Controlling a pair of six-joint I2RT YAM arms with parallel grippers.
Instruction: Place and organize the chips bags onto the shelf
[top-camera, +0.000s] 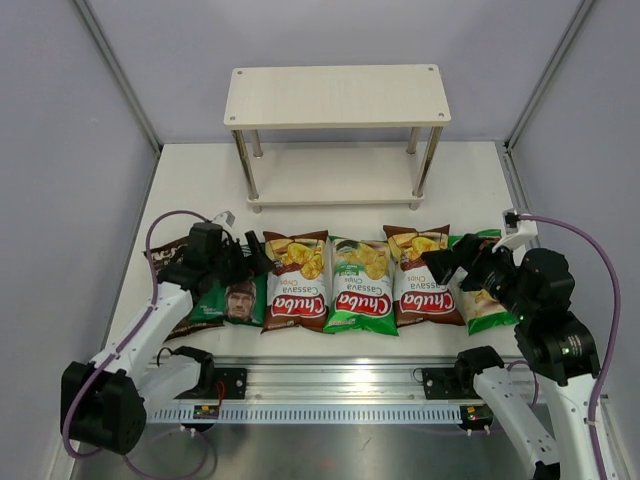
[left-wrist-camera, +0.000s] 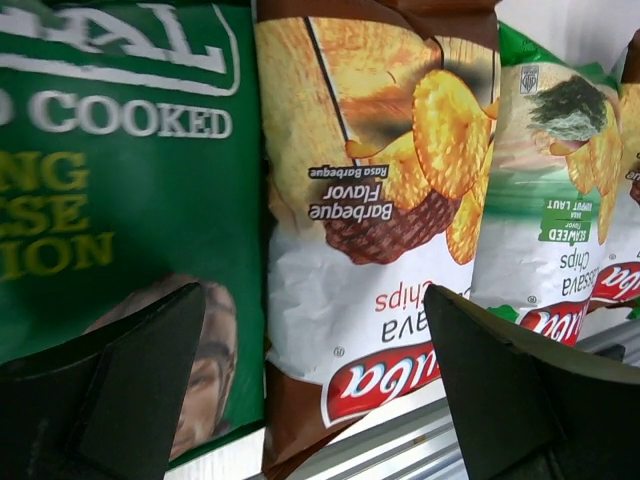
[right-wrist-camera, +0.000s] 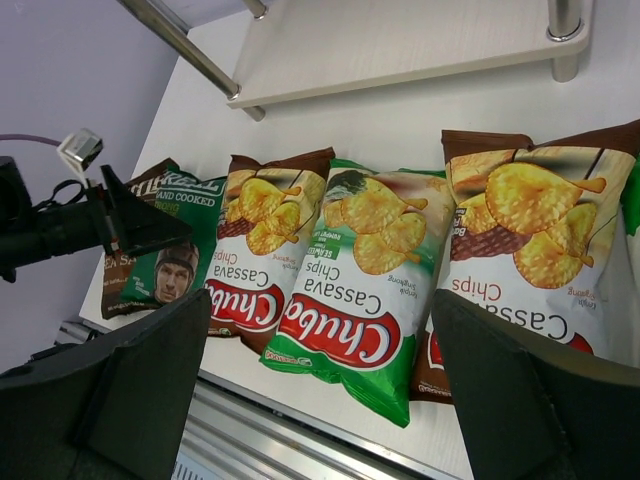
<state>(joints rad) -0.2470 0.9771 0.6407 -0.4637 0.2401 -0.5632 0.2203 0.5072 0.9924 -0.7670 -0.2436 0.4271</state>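
Six chips bags lie flat in a row at the table's front. From the left they are a dark brown Kettle bag (top-camera: 166, 256), a dark green bag with a man's face (top-camera: 236, 300), a brown-red Chuba bag (top-camera: 297, 282), a green Chuba bag (top-camera: 361, 285), a second brown-red Chuba bag (top-camera: 421, 276) and a second green Chuba bag (top-camera: 487, 306). The cream two-tier shelf (top-camera: 337, 95) stands at the back with nothing on it. My left gripper (top-camera: 255, 252) is open and empty, just above the first brown-red bag (left-wrist-camera: 380, 250). My right gripper (top-camera: 448, 262) is open and empty, above the bags near the second brown-red one.
A metal rail (top-camera: 330, 385) runs along the table's near edge below the bags. Grey walls close in the left, right and back sides. The shelf's thin silver legs (top-camera: 245, 165) stand on the white table behind the bags. My left gripper also shows in the right wrist view (right-wrist-camera: 150, 225).
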